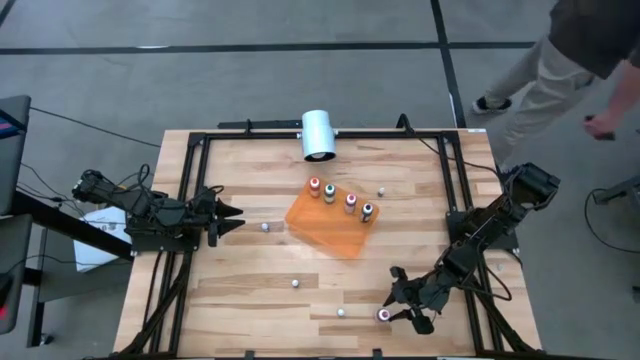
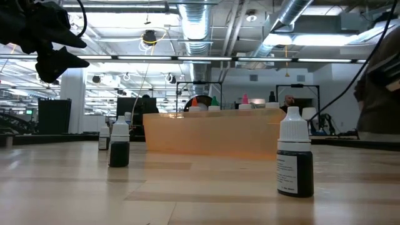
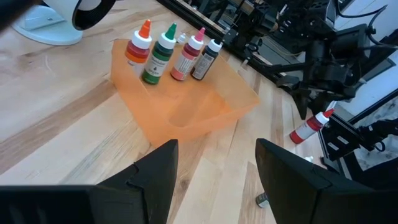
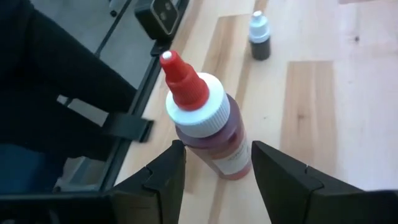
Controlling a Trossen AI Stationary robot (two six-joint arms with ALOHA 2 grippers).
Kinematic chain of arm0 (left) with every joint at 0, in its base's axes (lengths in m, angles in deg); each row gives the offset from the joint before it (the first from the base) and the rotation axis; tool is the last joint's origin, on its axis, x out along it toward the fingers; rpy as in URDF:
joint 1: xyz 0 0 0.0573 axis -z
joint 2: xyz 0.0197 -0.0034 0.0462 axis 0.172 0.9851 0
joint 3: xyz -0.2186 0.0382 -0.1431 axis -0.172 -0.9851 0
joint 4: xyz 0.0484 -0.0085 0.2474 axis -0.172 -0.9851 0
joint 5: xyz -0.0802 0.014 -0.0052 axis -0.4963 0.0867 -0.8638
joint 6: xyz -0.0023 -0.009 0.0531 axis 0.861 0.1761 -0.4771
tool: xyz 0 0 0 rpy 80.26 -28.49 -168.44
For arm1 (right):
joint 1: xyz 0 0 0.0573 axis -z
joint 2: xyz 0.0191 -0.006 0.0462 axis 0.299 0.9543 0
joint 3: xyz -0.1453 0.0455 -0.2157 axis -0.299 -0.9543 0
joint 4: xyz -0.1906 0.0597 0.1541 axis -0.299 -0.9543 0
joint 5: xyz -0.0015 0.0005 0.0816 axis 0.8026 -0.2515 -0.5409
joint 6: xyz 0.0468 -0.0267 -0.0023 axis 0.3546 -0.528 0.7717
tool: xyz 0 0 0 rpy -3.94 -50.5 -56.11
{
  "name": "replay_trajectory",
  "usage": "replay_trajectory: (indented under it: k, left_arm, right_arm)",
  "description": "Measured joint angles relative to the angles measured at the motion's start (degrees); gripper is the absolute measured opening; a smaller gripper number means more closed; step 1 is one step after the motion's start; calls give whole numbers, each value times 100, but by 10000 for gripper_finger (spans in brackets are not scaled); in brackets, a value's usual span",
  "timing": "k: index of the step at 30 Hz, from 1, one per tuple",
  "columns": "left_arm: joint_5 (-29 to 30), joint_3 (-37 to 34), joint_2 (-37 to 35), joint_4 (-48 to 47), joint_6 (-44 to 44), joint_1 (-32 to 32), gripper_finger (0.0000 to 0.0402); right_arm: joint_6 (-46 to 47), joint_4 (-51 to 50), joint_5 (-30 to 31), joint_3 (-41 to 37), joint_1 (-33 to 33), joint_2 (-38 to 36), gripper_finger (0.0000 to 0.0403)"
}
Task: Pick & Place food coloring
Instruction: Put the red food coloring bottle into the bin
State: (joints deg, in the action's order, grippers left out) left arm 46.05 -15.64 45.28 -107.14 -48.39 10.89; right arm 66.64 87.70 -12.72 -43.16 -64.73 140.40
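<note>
- We find the right pincer point(image 1: 398, 308) low at the near right of the counter point(image 1: 240, 280), its fingers standing on either side of a red-topped food coloring bottle point(image 4: 208, 127); we cannot tell whether they press on it.
- That bottle stands upright on the wood near the counter's near edge.
- We note four more bottles in a row along the far edge of the orange tray point(image 1: 325, 232), mid-counter: orange-topped point(image 3: 138, 45), green-topped point(image 3: 160, 53), pink-topped point(image 3: 188, 53) and dark point(image 3: 206, 57).
- Small white-capped bottles point(image 2: 294, 160) stand scattered on the bare wood.
- The left pincer point(image 1: 232, 217) waits at the counter's left side, fingers apart and empty.
- A white cylinder point(image 1: 319, 136) lies at the far edge.
</note>
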Motion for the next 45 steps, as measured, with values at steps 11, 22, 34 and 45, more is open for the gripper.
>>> replay_trajectory:
  k: [11, 22, 34, 45]
  left_arm:
    - [0, 0, 1, 0, -59, 0, 206]
    - [-794, 0, 0, 0, -343, 1, 206]
    - [-1310, 0, 0, 2, -205, 2, 206]
    - [-1331, 0, -1, 2, -146, 2, 206]
  right_arm:
    - [-142, 99, -9, 0, 262, 0, 169]
    - [514, 162, -236, 2, 293, 0, 169]
    - [668, 187, -326, 0, 280, -2, 168]
    - [662, 213, -328, 0, 533, -2, 168]
